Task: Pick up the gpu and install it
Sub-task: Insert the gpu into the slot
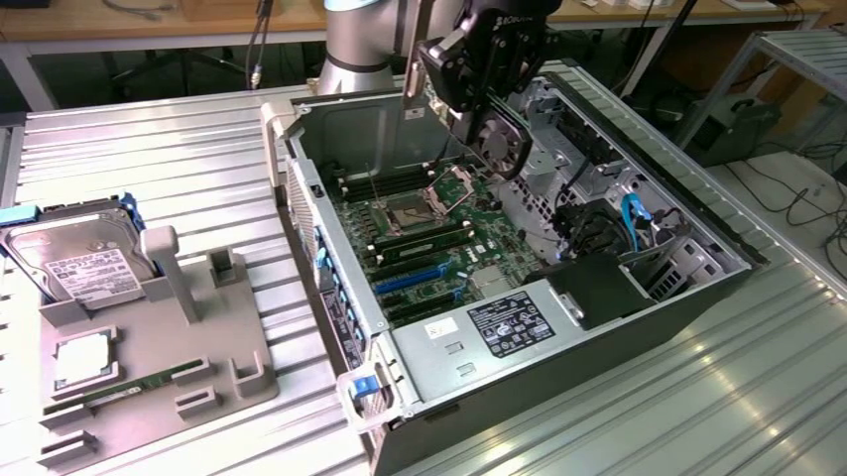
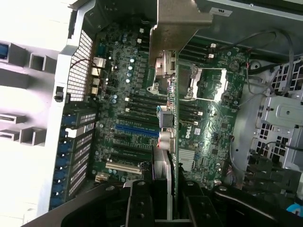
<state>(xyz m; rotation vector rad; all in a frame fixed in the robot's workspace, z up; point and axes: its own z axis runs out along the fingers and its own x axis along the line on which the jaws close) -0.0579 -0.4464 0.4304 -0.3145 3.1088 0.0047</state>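
- The gripper sits in the upper middle of the exterior view, over the far end of the open computer case.
- It's clamped narrow on the gpu. The card hangs from it on edge, with the round black fan facing the exterior camera.
- The gpu's pale metal bracket sticks out on the exterior view's left side of the gripper, just above the case rim.
- In the wrist view the black fingers sit on either side of the card, so you're looking straight down the thin green edge of the gpu. The bracket is at its far end.
- The motherboard lies flat in the case below the card. The gpu isn't in any slot, and the blue slot is bare and sits nearer the middle of the frame.
- In the wrist view that blue slot is off to one side of the card's edge, not under it.
- The power supply, with its black label, is at the near end of the case, lower middle of the frame.
- At the lower left of the exterior view, a gray holder tray rests on the ribbed metal table.
- The tray has a hard drive, a memory stick and a square chip, all well apart from the gripper.
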